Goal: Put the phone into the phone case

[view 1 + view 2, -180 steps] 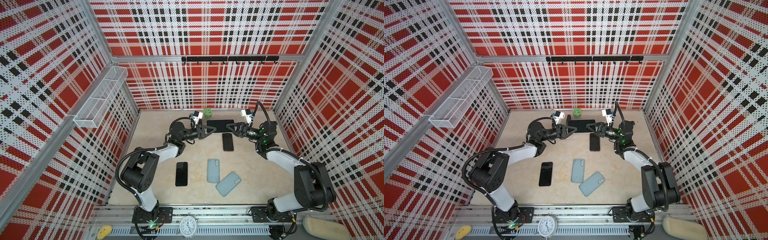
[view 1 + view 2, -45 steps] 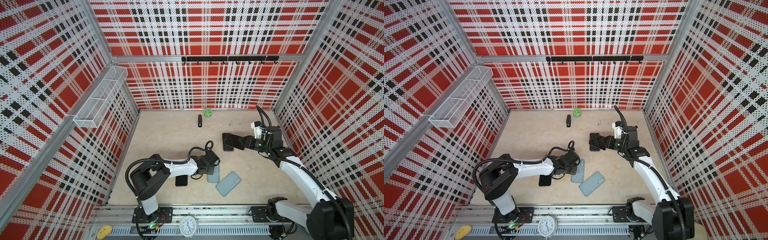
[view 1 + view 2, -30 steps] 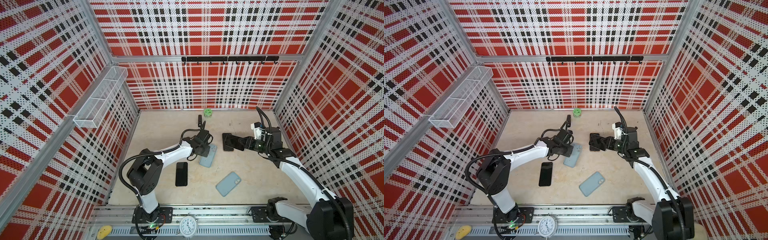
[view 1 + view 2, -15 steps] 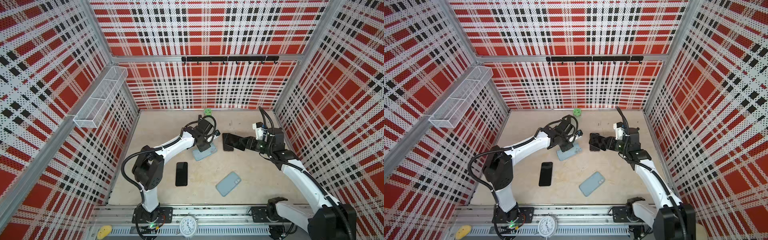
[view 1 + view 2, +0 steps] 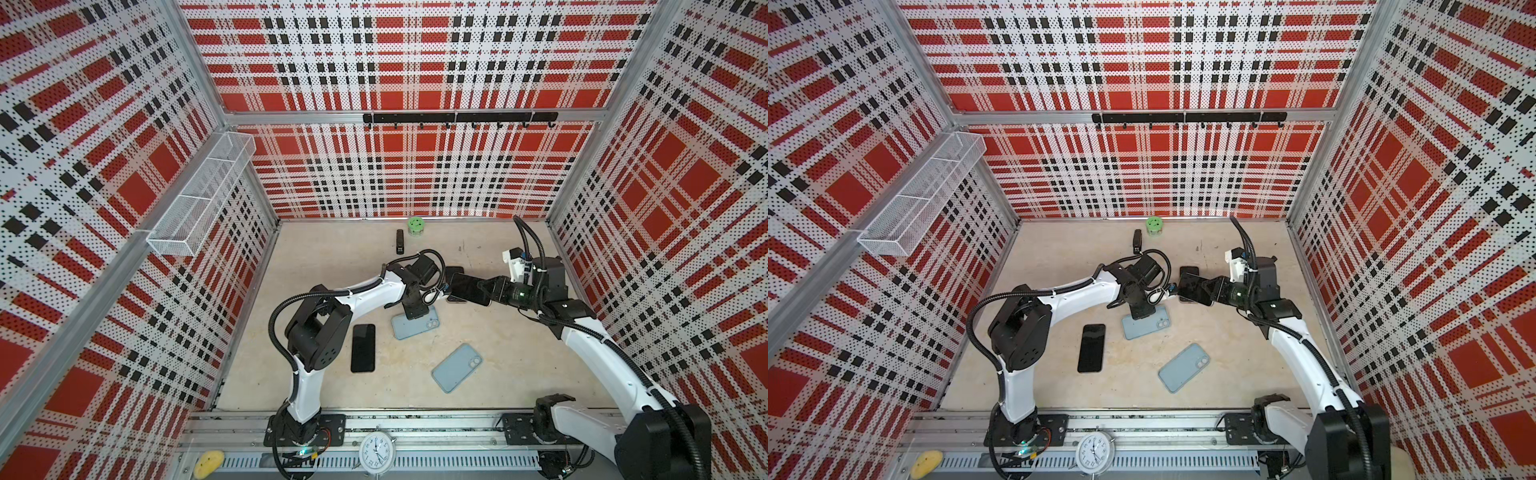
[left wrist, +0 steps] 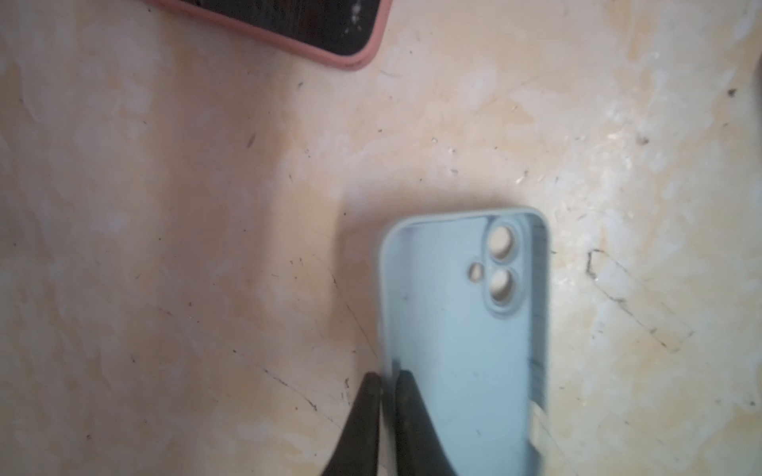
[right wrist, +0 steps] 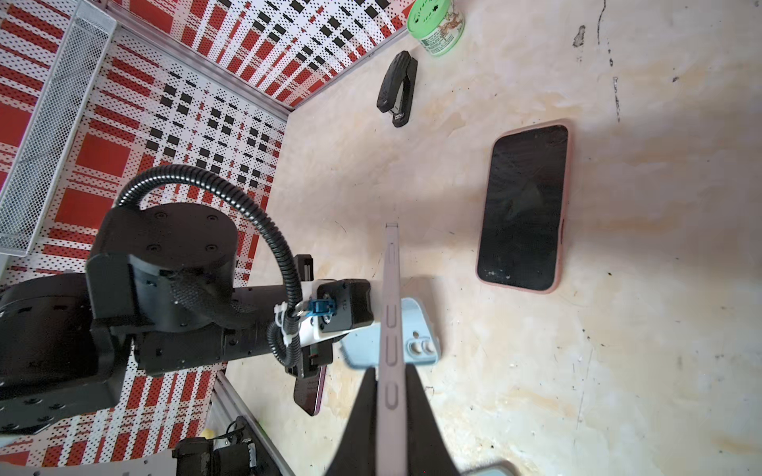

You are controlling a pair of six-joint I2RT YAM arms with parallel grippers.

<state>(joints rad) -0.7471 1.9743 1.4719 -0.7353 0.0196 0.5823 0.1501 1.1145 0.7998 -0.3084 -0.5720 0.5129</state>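
Right gripper (image 7: 390,371) clamps the phone (image 7: 389,288) over scuffed beige tabletop (image 7: 618,371); at nine o'clock, left gripper (image 6: 387,375) straddles the case (image 6: 453,329) rim (grip unclear), plaid walls (image 5: 415,62) around.

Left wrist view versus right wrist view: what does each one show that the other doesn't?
Only the left wrist view shows the left hand pinching the side wall of the light blue case. Only the right wrist view shows the right hand clamping a phone edge-on, plus the stapler, green jar and left arm. Both show the light blue case and the pink-cased phone.
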